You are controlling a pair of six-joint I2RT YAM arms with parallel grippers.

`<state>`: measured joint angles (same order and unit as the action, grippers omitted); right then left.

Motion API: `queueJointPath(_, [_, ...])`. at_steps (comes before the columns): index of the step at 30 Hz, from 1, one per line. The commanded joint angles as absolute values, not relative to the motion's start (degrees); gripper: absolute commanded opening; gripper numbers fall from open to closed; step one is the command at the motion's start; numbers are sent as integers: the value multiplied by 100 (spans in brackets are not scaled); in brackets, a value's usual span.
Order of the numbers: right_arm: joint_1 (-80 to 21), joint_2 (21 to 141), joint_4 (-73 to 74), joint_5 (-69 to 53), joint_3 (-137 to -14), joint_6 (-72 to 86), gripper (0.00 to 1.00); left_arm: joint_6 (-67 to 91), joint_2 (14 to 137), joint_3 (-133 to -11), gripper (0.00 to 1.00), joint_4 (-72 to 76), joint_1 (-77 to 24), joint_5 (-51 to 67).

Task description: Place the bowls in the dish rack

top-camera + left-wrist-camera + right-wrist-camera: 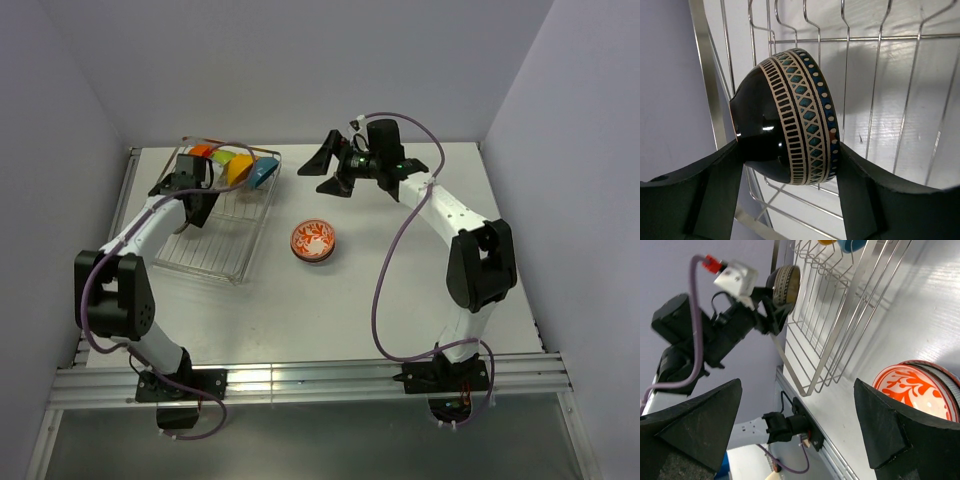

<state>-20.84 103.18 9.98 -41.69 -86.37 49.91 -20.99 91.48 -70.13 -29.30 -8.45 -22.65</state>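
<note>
A silver wire dish rack sits at the left of the worktop. At its far end stand an orange bowl, green bowl, yellow-orange bowl and blue bowl. The left jaws hang over the rack. Just right of it lies an orange-and-white patterned bowl — the right jaws gape wide on its far side, apart from it.

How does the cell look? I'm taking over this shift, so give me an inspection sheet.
Surface: white table, carrying the rack and one loose bowl.
Job's things: rack at left rear; four bowls on edge at its far end; red bowl on the table right of it; dark bowl held over the rack.
Clutter: nothing seen.
Grippers: left gripper shut on the dark bowl; right gripper open, empty.
Cables: purple cable looping along each arm.
Surroundings: plain walls on three sides; rail at near edge.
</note>
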Motion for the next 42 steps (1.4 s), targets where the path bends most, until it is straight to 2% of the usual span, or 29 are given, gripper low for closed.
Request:
queueJointPath(1, [-2022,9905,1081,-4429,-8939,4781,100,-2452,9333,-7514,0,-2356,-861,-2759])
queueJointPath(19, [-1881,9914,1195,-4561,-8851,4641,100,-2874,10186,-7629,2,-1864,-870,-3243])
queueJointPath(22, [-1881,9914,1213,-4562,-8842,4632,100,-2848,10230,-7568,11,-1819,-861,-3208])
queueJointPath(26, [-1872,9905,1265,-4553,-8859,4571,100,-2769,10283,-7532,49,-1828,-870,-3103])
queueJointPath(28, [-1872,9905,1318,-4544,-8885,4527,100,-2733,10292,-7523,62,-1854,-870,-3033])
queueJointPath(29, [-1872,9897,1336,-4544,-8877,4492,100,-2716,10309,-7532,73,-1863,-870,-3006])
queueJointPath(30, [-1872,9905,1362,-4544,-8894,4483,100,-2698,10327,-7541,75,-1881,-861,-2980])
queueJointPath(32, [-1872,9905,1362,-4553,-8886,4474,100,-2654,10336,-7559,95,-1933,-861,-2945])
queueJointPath(34, [-1872,9896,1397,-4570,-8903,4447,100,-2637,10327,-7550,100,-1960,-861,-2883])
queueJointPath(42, [-1863,9879,1494,-4535,-8938,4307,100,-2549,10283,-7646,100,-2319,-861,-2576])
